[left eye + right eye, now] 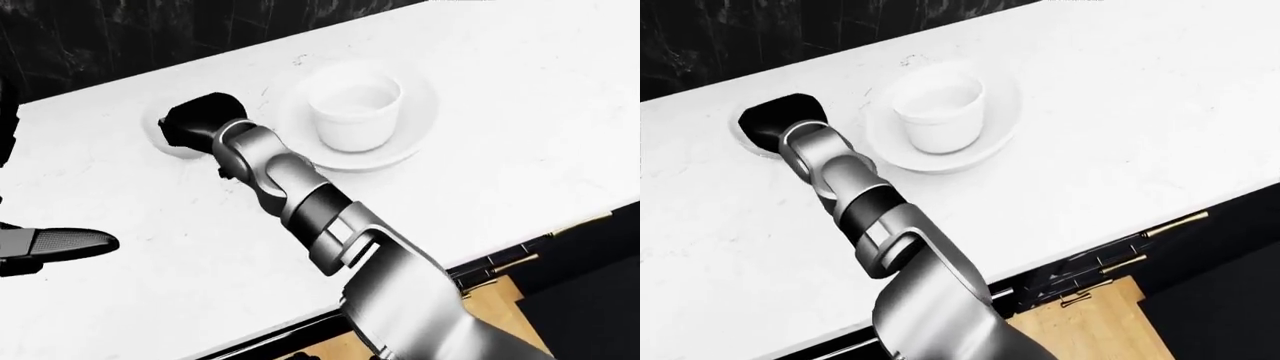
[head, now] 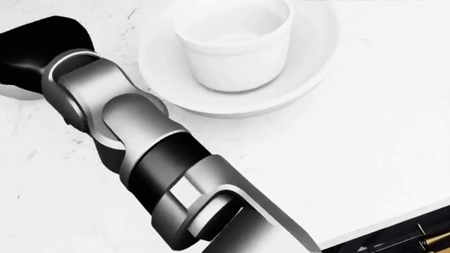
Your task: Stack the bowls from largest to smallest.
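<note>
Three white bowls sit on the white marbled counter (image 1: 1160, 112). The wide, shallow bowl (image 1: 415, 131) holds the deep cup-shaped bowl (image 1: 355, 112) upright at its middle. The third, a small bowl (image 1: 748, 135), lies just left of them, almost wholly hidden under the black right hand (image 1: 775, 120); only a sliver of rim shows, and I cannot tell whether the fingers grip it. The left hand (image 1: 60, 244) hovers flat at the left-eye view's left edge, its grip unclear.
</note>
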